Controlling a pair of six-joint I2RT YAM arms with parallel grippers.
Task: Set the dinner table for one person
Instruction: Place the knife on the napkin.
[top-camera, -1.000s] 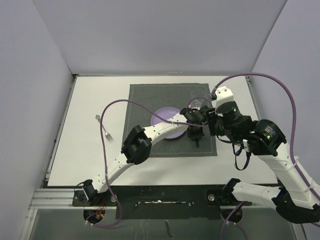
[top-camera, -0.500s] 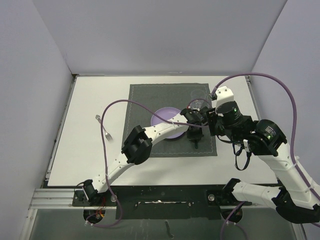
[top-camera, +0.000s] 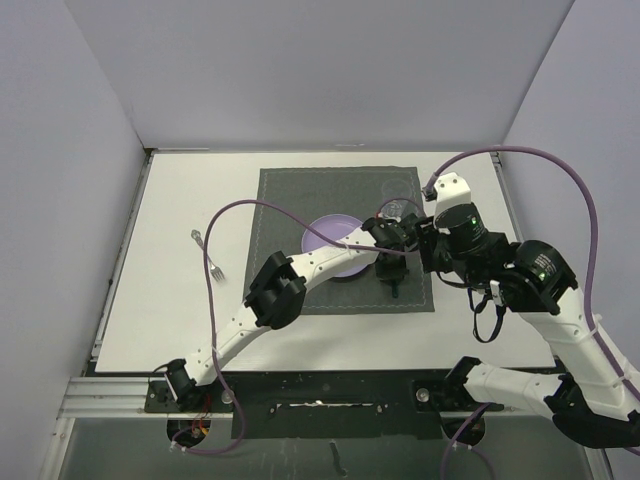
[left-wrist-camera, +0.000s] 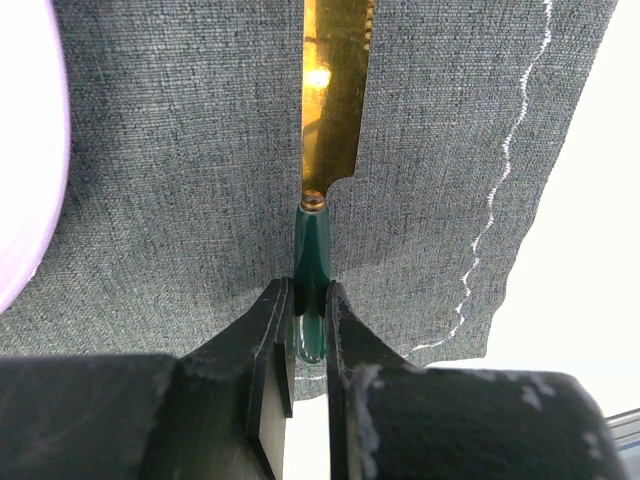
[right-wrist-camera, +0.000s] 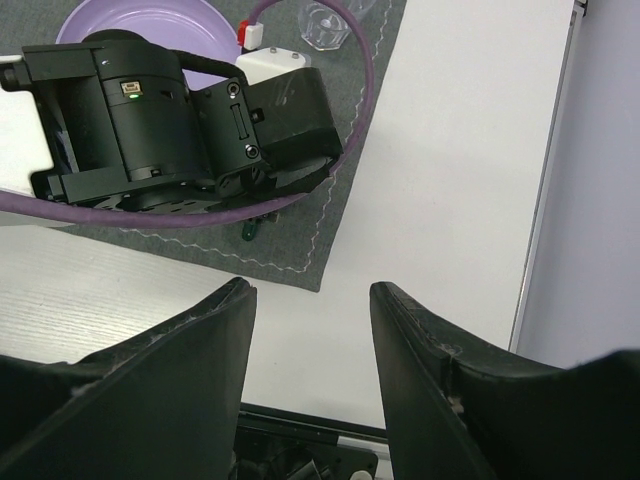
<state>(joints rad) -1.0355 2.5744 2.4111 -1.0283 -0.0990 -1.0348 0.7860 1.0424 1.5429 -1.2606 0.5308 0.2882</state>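
Observation:
On the white dinner table (top-camera: 170, 300) lies a dark grey placemat (top-camera: 290, 200) with a purple plate (top-camera: 325, 232) on it. Right of the plate, my left gripper (left-wrist-camera: 310, 320) is shut on the green handle (left-wrist-camera: 311, 262) of a knife whose gold blade (left-wrist-camera: 335, 90) points away, low over the mat. Whether the knife touches the mat I cannot tell. My right gripper (right-wrist-camera: 310, 300) hangs open and empty, high above the mat's near right corner (right-wrist-camera: 318, 282), looking down on the left gripper's black body (right-wrist-camera: 180, 120). A clear glass (top-camera: 400, 207) stands at the mat's far right.
A fork (top-camera: 208, 256) lies on the bare table left of the placemat. The right arm (top-camera: 540, 275) and its purple cable (top-camera: 585, 215) crowd the right side. White walls close in the table on three sides.
The right arm has drifted slightly to the right. The left gripper still holds the knife in about the same place.

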